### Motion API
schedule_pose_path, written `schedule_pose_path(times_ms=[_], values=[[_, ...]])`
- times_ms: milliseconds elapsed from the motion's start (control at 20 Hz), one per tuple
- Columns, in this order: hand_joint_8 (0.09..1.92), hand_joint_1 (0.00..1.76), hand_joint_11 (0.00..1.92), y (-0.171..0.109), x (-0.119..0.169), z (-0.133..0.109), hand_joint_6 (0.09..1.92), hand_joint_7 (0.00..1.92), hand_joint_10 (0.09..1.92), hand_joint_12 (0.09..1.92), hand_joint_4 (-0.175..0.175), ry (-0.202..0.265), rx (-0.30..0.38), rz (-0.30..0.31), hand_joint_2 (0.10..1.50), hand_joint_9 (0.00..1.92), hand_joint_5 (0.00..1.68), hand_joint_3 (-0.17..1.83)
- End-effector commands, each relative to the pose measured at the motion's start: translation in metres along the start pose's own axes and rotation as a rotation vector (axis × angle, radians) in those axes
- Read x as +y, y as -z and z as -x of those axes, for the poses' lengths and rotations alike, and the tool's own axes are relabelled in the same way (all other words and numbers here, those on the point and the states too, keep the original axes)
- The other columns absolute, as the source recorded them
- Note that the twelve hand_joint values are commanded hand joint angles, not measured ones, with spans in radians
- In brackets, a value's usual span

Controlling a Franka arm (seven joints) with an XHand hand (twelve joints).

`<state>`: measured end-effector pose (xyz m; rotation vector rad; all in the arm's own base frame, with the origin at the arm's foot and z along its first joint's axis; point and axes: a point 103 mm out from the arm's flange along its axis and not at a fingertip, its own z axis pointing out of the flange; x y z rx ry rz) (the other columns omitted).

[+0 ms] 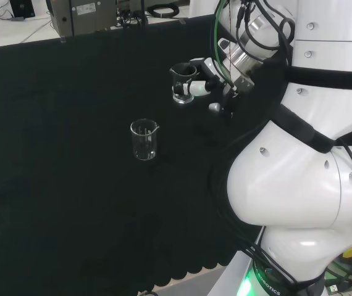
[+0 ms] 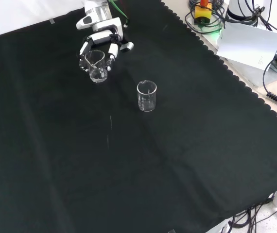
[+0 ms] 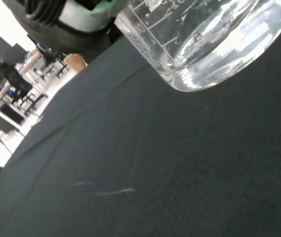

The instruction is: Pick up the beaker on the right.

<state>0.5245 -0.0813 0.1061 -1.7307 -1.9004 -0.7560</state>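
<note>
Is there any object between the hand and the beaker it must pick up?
No. The hand already has its fingers round the clear glass beaker; the second glass beaker stands apart on the black cloth.

Black cloth [image 2: 177, 160] with a scalloped edge covers the bench.

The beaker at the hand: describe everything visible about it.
The beaker is clear glass with a pour spout, printed graduation marks and a thick round base. It looks empty and is upright. The hand has its black and white fingers curled round it. It is held clear of the black cloth.
</note>
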Motion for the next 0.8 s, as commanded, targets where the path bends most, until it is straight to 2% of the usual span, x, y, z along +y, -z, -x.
schedule_pose_path(times_ms=[50, 350, 750, 800], values=[[0.53, 1.43, 1.25, 0.030, -0.016, -0.025, 0.41, 1.35, 0.09, 0.86, -0.175, 0.047, -0.169, -0.129, 1.02, 1.61, 1.26, -0.17], [0.53, 1.43, 1.26, 0.046, -0.041, -0.053, 0.40, 1.35, 0.09, 0.86, -0.175, 0.050, -0.240, -0.168, 1.02, 1.61, 1.27, -0.17], [0.48, 1.43, 1.29, 0.051, -0.076, -0.082, 0.34, 1.37, 0.09, 0.82, -0.175, 0.055, -0.298, -0.220, 1.01, 1.63, 1.29, -0.17], [0.41, 1.39, 1.30, 0.051, -0.079, -0.085, 0.29, 1.42, 0.09, 0.82, -0.162, 0.056, -0.303, -0.227, 1.01, 1.67, 1.33, -0.17]])
